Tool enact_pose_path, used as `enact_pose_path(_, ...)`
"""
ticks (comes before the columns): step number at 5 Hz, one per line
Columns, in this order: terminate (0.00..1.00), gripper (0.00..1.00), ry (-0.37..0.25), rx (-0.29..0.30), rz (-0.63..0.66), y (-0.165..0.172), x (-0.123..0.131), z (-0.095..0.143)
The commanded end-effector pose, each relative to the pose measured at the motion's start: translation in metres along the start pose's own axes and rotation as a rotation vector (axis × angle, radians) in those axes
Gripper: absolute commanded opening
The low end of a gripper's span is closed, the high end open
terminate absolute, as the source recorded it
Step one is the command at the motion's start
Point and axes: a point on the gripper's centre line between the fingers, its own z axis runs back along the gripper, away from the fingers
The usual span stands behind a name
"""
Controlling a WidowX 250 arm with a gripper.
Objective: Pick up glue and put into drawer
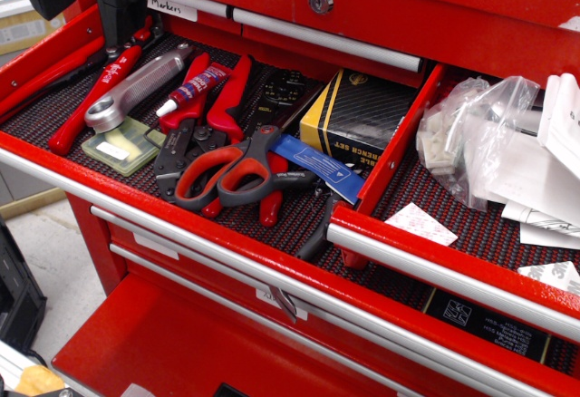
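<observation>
Reaching for the glue (193, 87) resting on red-handled pliers (217, 107), my pincer (124, 25), state unclear, should grip mid-tube.

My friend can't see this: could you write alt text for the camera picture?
A small red glue tube lies among scissors and pliers in a wide red tool drawer; a narrower drawer with plastic bags sits right, the gripper top left.

Workshop: red tool chest (507, 7), pliers (227, 107), scissors (227, 170)
</observation>
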Motion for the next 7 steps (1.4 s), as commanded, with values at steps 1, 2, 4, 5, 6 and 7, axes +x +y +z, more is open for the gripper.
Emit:
enact_pose_path(1, 0.00, 1.00, 0.000, 0.000, 0.000, 0.000, 0.000, 0.000)
enact_pose_path(2, 0.00, 1.00, -0.047, 0.012, -0.007, 0.013, 0.028, -0.020)
enact_pose_path(4, 0.00, 1.00, -0.140, -0.024, -0.046, 0.018, 0.065, -0.063)
enact_pose_path(5, 0.00, 1.00, -0.165, -0.047, -0.074, 0.014, 0.075, -0.077)
enact_pose_path(6, 0.00, 1.00, -0.185, -0.054, -0.100, 0.012, 0.080, -0.092)
enact_pose_path(7, 0.00, 1.00, -0.198, -0.042, -0.100, 0.014, 0.080, -0.102)
